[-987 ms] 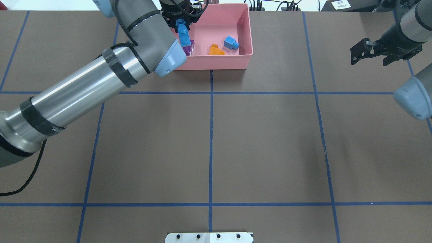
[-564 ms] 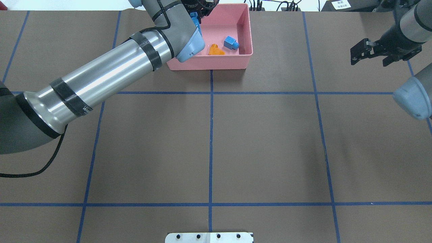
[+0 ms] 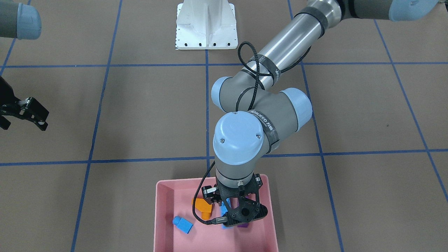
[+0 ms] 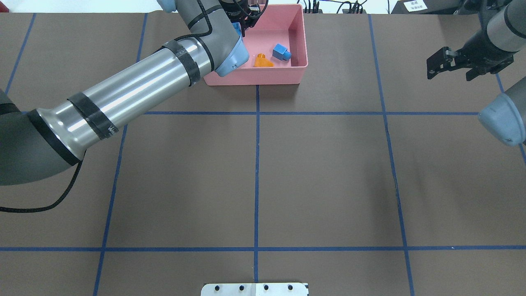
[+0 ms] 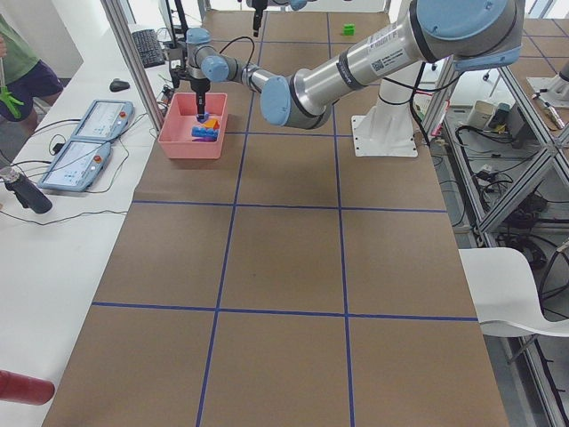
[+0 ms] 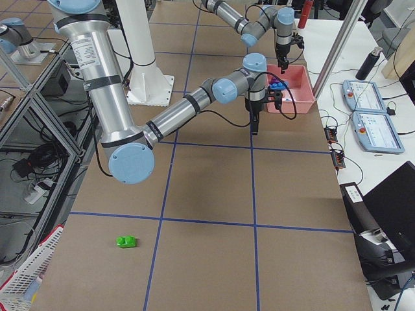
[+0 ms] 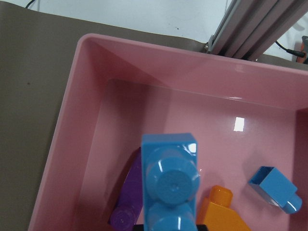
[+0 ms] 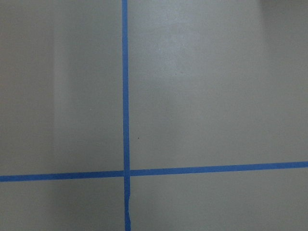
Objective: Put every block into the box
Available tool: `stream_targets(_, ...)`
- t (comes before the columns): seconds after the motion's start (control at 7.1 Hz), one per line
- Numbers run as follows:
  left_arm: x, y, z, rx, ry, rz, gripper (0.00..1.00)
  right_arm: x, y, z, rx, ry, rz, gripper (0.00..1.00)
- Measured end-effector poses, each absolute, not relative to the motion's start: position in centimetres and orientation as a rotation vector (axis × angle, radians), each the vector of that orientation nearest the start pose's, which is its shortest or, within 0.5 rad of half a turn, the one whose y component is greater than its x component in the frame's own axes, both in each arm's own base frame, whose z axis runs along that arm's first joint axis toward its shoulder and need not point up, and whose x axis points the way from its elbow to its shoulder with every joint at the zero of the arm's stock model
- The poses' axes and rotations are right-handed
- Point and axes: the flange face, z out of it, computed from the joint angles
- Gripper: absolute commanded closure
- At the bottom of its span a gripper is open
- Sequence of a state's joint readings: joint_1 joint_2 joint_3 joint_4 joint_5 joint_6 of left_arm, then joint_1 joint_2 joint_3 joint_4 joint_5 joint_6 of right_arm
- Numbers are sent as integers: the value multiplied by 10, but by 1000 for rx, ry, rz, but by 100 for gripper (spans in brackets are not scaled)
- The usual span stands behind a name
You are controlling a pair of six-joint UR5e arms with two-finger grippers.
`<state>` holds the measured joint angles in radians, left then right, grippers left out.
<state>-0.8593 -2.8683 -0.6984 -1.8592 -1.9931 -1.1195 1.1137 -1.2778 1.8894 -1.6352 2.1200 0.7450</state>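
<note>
The pink box (image 4: 254, 78) stands at the table's far edge. In it lie the orange brick (image 4: 263, 61), the small blue brick (image 4: 281, 52) and the purple brick (image 7: 130, 202). My left gripper (image 3: 241, 214) hangs over the box's left part, opening to let go of the long blue brick (image 7: 171, 183) above the purple brick. The green brick (image 6: 126, 241) lies on the table far to my right, outside the overhead view. My right gripper (image 4: 456, 68) hovers open and empty over the far right of the table.
The white robot base (image 3: 206, 28) is at the near edge. My left forearm (image 4: 135, 90) crosses the table's left half toward the box. Blue tape lines (image 4: 257, 164) grid the brown table. Operator tablets (image 5: 89, 142) lie beyond the box.
My left arm swung and carried the long blue brick farther back over the box; its wrist now hides the purple brick from overhead. The right arm has not moved.
</note>
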Motion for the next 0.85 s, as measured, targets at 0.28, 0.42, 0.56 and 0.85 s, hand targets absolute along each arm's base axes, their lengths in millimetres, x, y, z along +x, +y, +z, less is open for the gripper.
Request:
stream_targets(0.28,519,-741,117,95,829,-201,0,-180,-551,366,135,-741,122,0)
stream_targets(0.42,516,-739,115,103,837,-174,0,-180,-550,368,134,-740,122,0)
stream_targets(0.56,510,-733,119,115,829,-134,0,-179,-549,373,130,-735,119,0)
stream_targets(0.85,472,-723,136,126,743,6,0,-172,-535,401,130,-728,68,0)
